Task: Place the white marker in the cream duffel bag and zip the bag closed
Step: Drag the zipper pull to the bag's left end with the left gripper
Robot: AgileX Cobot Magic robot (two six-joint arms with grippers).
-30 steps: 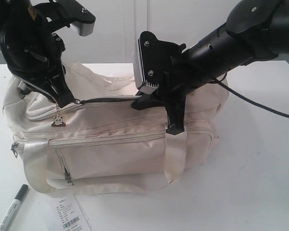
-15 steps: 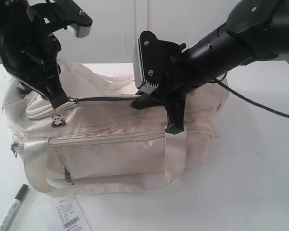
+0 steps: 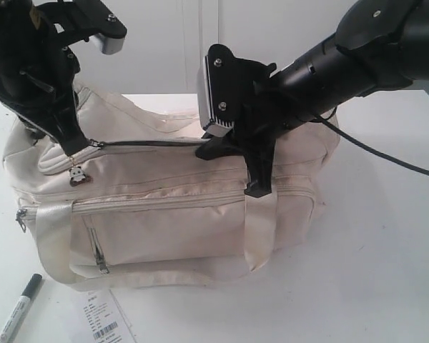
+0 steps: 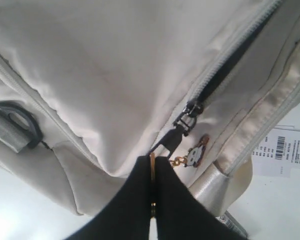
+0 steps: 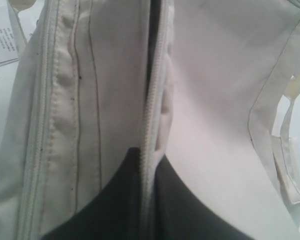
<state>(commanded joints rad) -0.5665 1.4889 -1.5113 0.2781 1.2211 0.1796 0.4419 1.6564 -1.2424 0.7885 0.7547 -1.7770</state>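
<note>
Near edge: I see white marker on table, outside cream duffel bag, well apart from any fingers (lower end cut off) | left gripper pinches zipper pull | right gripper clamps bag's top zipper edge; opening only partly visible

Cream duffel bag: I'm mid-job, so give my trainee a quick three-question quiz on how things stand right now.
1. True or false: the white marker is already inside the cream duffel bag.
2. The left hand is pinching: A) the zipper pull, B) a strap handle, C) the side pocket.
3. What flat printed item lies on the table beside the marker?

Key: 1 false, it lies on the table in front of the bag. 2 A. 3 the barcode label.
</note>
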